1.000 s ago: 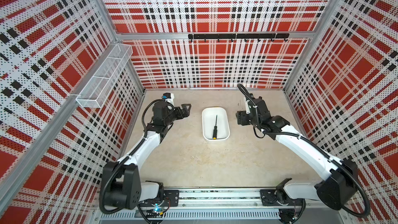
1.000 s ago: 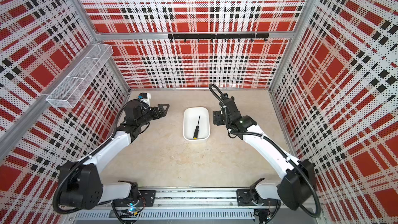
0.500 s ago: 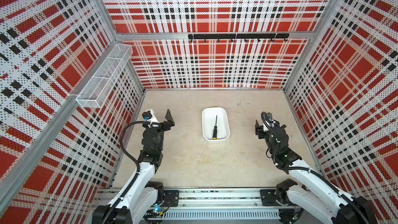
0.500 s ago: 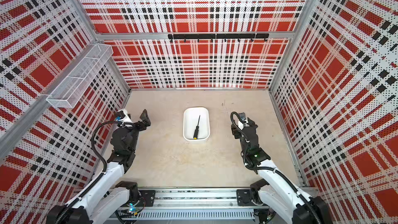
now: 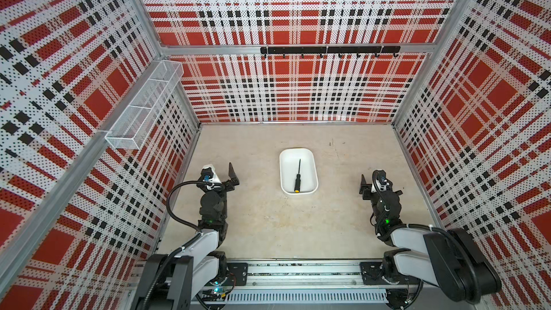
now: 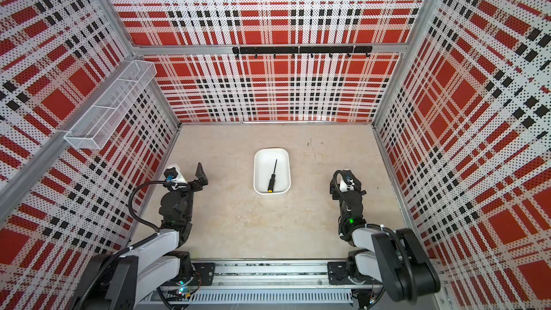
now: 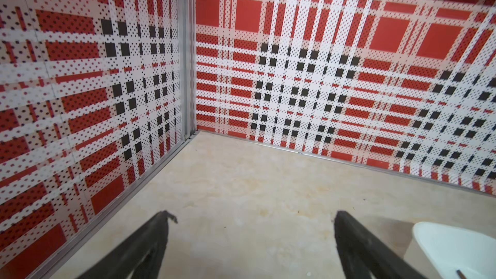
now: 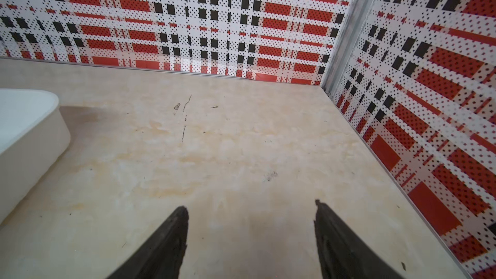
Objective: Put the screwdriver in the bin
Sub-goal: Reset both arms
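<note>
The screwdriver [image 5: 297, 175] lies flat inside the bin [image 5: 287, 171] (yellow cap toward the robot, tip toward the back wall). The bin sits mid-bench [image 5: 268, 222]. The left claw [image 7: 253, 214] is released and empty, well apart from the bin. The right claw [image 8: 251, 206] is released too, holding nothing, on the bin's other side.

From the left wrist, the bin [image 7: 442, 240] runs off the picture's corner, and only a dark sliver of the screwdriver [image 7: 460, 274] shows inside it. From the right wrist the bin is cut by the edge too, with the screwdriver out of sight. Both wrist views blur their fingers [image 7: 150, 242] and cut them short. In a top view the right gripper [image 6: 334, 187], right of the bin, sits mostly behind its wrist.
</note>
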### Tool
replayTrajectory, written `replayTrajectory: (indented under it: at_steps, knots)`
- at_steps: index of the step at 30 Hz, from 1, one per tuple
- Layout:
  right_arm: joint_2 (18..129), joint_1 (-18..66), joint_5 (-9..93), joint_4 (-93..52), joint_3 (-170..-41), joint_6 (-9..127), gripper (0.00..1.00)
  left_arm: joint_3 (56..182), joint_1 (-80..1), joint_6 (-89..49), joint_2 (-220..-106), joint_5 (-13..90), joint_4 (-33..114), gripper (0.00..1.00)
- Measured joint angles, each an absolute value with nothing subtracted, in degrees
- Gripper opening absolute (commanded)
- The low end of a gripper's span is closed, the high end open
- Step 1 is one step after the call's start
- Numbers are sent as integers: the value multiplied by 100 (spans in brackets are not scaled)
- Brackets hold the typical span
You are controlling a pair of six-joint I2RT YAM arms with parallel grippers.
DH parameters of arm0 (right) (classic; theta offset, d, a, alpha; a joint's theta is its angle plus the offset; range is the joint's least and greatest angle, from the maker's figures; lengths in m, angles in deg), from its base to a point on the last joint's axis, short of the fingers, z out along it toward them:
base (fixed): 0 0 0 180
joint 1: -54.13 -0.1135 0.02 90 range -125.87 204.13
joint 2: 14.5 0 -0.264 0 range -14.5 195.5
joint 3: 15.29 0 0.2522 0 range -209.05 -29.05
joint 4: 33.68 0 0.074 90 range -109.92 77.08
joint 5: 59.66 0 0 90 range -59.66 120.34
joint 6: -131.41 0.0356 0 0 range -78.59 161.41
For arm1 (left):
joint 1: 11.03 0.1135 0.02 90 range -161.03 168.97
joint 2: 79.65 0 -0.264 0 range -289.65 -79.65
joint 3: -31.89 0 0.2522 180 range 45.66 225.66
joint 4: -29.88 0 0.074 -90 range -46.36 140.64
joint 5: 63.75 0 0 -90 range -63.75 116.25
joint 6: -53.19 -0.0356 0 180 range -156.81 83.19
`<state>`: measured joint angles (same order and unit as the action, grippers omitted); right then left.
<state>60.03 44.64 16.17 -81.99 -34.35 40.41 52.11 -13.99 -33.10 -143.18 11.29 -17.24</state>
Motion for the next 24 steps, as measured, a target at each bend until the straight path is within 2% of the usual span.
replayTrajectory:
  at_steps: [8, 13, 20, 24]
  knots:
    - [7618, 4527, 1621, -9827, -3658, 3960, 79, 4945, -1047, -3402, -15300, 1406, -3095, 98]
    - [7808, 4599, 1523, -10196, -3645, 4011, 82, 4945, -969, -3372, -15616, 1561, -3549, 98]
    - [7646, 5126, 2001, -9069, -4548, 4327, 86, 5013, -954, -3345, -16436, 1658, -4045, 98]
    - [7602, 5277, 2220, -8795, -4581, 4474, 95, 5133, -982, -3354, -16959, 1653, -4235, 98]
